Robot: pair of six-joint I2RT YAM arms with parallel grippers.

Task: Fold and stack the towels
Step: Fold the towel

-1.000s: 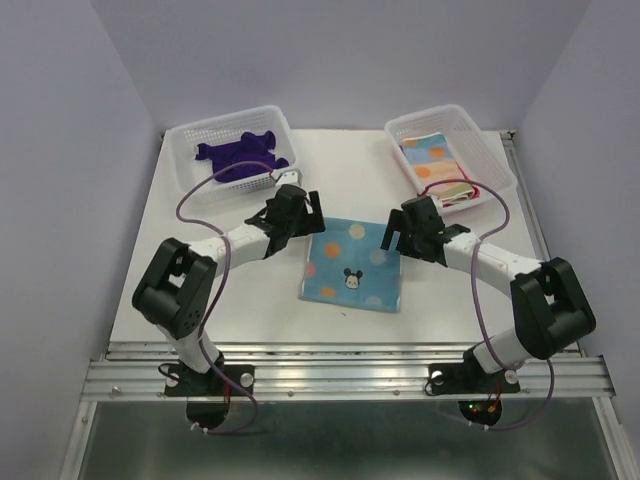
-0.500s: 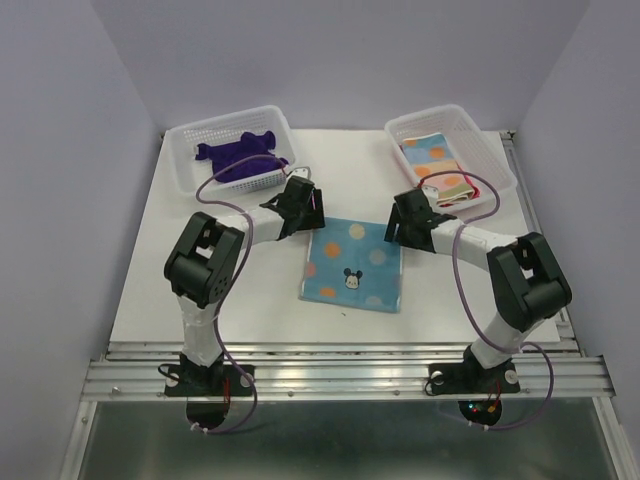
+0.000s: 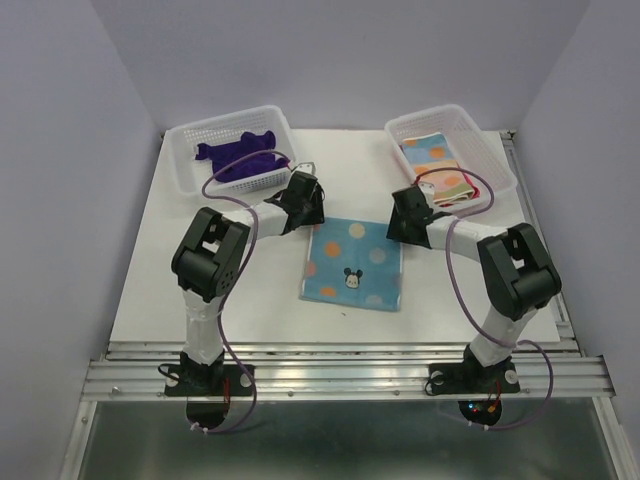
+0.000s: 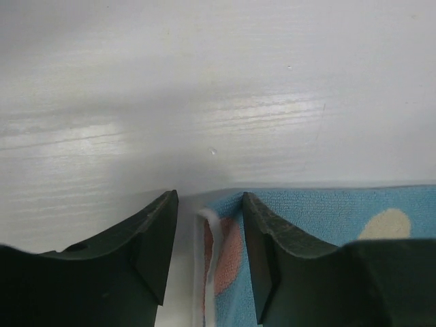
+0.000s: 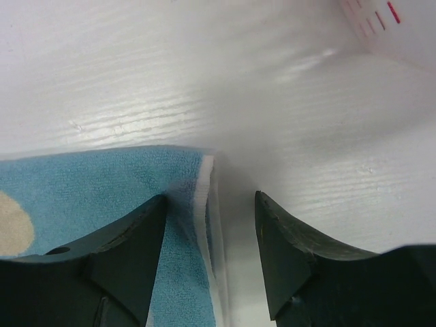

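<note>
A light blue towel (image 3: 354, 262) with orange spots and a cartoon figure lies flat on the white table. My left gripper (image 3: 308, 215) is down at its far left corner, open, jaws astride the white-hemmed corner (image 4: 212, 238). My right gripper (image 3: 397, 223) is down at the far right corner, open, jaws astride that hem (image 5: 206, 197). A dark purple towel (image 3: 238, 153) lies crumpled in the left basket (image 3: 185, 178). Folded spotted blue, peach and pink-red towels (image 3: 440, 165) are stacked in the right basket (image 3: 495, 160).
The two white perforated baskets stand at the table's back left and back right. A corner of the right basket shows in the right wrist view (image 5: 381, 27). Grey walls enclose the table. A metal rail (image 3: 340, 375) runs along the near edge.
Both arms have reached forward and dropped. The grippers went from hovering beside the spotted towel's far edge to sitting at its two far corners on the table.
</note>
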